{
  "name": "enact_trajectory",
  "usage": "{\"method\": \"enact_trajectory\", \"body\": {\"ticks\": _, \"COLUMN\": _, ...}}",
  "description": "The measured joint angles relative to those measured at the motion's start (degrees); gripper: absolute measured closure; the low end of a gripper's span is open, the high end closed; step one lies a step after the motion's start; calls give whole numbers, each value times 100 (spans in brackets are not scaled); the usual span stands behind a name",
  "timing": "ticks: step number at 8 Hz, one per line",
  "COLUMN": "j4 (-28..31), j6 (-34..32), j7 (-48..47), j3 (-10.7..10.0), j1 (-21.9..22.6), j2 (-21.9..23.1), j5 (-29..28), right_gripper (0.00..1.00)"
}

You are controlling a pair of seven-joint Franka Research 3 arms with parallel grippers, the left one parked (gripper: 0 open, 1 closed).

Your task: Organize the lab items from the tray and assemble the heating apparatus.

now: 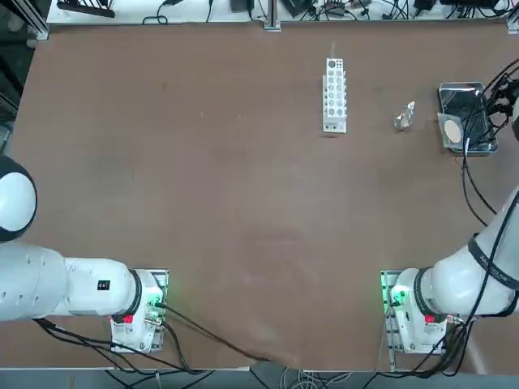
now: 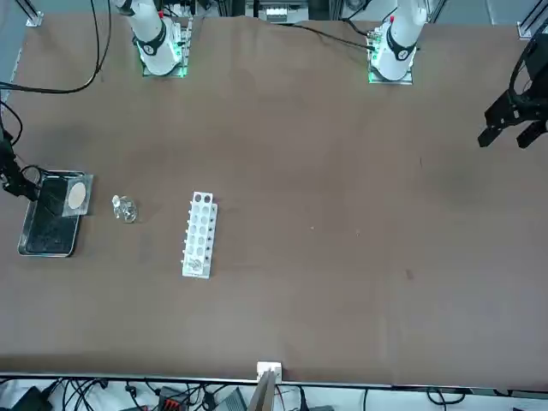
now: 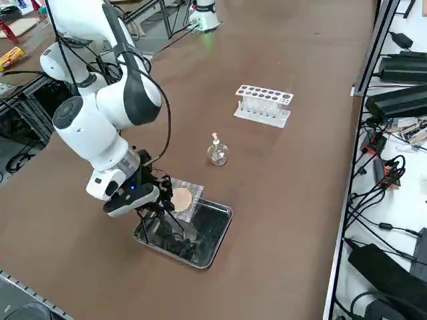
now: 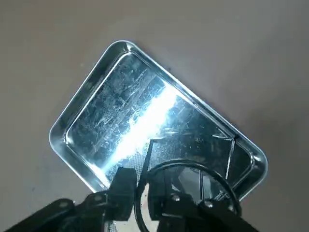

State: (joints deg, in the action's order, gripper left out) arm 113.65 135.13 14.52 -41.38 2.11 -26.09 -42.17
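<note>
Meanwhile, the right gripper (image 4: 140,200) is held above the shiny metal tray (image 4: 87,94) at the far right edge of the desk (image 1: 203,203), its fingers (image 4: 123,186) narrowed about the rim of the black wire tripod (image 4: 193,166), though whether they actually grip it cannot be told. The glass burner (image 3: 217,153) already stands on the desk near the tray, and the grey gauze mat (image 3: 181,199) rests on the tray's near edge. Light, springy and thin, the tripod looks apt to slip or tilt, so a hold on its ring seems best.
</note>
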Motion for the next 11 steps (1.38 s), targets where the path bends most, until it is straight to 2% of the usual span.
{"method": "enact_trajectory", "body": {"ticks": 1, "j4": -6, "j6": 0, "j7": -1, "j3": 10, "j1": 2, "j2": 0, "j5": -11, "right_gripper": 86}}
{"method": "enact_trajectory", "body": {"ticks": 2, "j4": -18, "j6": 0, "j7": -1, "j3": 19, "j1": 15, "j2": -2, "j5": -11, "right_gripper": 87}}
{"method": "enact_trajectory", "body": {"ticks": 7, "j4": -389, "j6": -42, "j7": -135, "j3": 44, "j1": 69, "j2": 6, "j5": -17, "right_gripper": 88}}
{"method": "enact_trajectory", "body": {"ticks": 9, "j4": -565, "j6": -346, "j7": -451, "j3": 42, "j1": 212, "j2": 74, "j5": -16, "right_gripper": 88}}
{"method": "enact_trajectory", "body": {"ticks": 11, "j4": -911, "j6": -1193, "j7": -510, "j3": 11, "j1": 269, "j2": 222, "j5": 303, "right_gripper": 90}}
